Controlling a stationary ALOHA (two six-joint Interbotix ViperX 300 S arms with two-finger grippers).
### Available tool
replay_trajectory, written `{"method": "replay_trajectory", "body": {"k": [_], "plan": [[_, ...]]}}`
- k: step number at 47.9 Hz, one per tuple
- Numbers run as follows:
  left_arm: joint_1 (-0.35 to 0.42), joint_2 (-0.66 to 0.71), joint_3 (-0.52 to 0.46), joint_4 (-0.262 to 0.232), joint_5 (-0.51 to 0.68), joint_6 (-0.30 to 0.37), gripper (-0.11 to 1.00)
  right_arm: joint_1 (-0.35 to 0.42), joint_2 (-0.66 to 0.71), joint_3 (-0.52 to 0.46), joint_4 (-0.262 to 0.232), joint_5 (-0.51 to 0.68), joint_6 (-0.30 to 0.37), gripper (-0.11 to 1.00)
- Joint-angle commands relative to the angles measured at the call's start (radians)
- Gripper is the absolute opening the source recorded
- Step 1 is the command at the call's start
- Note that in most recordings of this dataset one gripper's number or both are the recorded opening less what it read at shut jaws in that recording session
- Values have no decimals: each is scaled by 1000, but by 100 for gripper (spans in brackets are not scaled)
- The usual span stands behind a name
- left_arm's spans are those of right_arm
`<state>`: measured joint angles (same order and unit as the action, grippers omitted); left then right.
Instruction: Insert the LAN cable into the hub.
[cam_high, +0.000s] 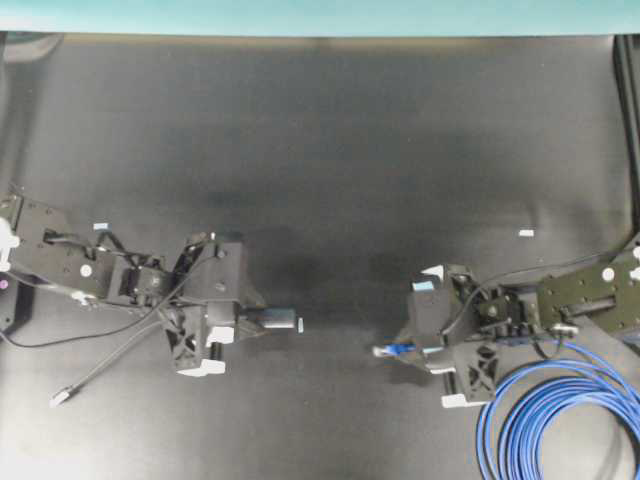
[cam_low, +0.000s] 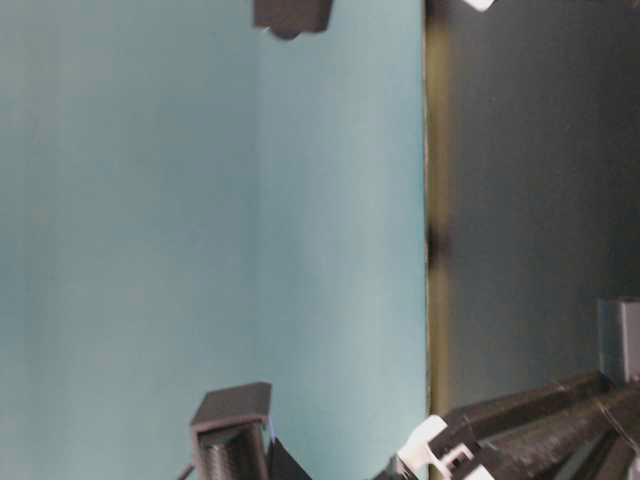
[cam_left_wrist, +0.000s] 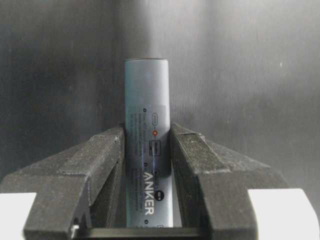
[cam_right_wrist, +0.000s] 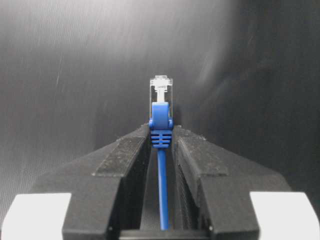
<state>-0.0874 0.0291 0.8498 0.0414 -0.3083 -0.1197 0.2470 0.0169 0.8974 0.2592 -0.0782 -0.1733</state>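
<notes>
On the dark mat, at 7 o'clock of the overhead view, we see the left gripper (cam_high: 262, 322) clamped on the one hub (cam_left_wrist: 147, 150), an Anker-marked grey bar whose free end points toward 3 o'clock. At 4 o'clock the right gripper (cam_high: 400, 350) pinches the one LAN cable (cam_high: 540, 420) by its blue boot (cam_right_wrist: 160, 131), the clear plug (cam_right_wrist: 161, 90) jutting beyond the fingertips toward the hub, well apart from it. We judge the hub rigid, light and smooth, best held across its flanks; the cable limp, so the stiff boot is the sensible hold, the latch looking fragile. One thin grey cable (cam_high: 95, 375) trails at 8 o'clock
</notes>
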Motion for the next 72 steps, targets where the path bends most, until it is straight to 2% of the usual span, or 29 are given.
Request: {"method": "replay_trajectory", "body": {"k": [1,27,65,72], "plan": [[-2,-12,-23,3,-2,0,28,-8,-15,-37,-3,-6,-17,13],[2,-17,-69,3,37,3,28,-101,-32,-121,-12,0,-124,13],[15,2,-118,5,87,8,28,-101,29,-175,-12,21,-130,13],[15,6,-127,5,91,26,28,-101,41,-192,-12,48,-129,13]]}}
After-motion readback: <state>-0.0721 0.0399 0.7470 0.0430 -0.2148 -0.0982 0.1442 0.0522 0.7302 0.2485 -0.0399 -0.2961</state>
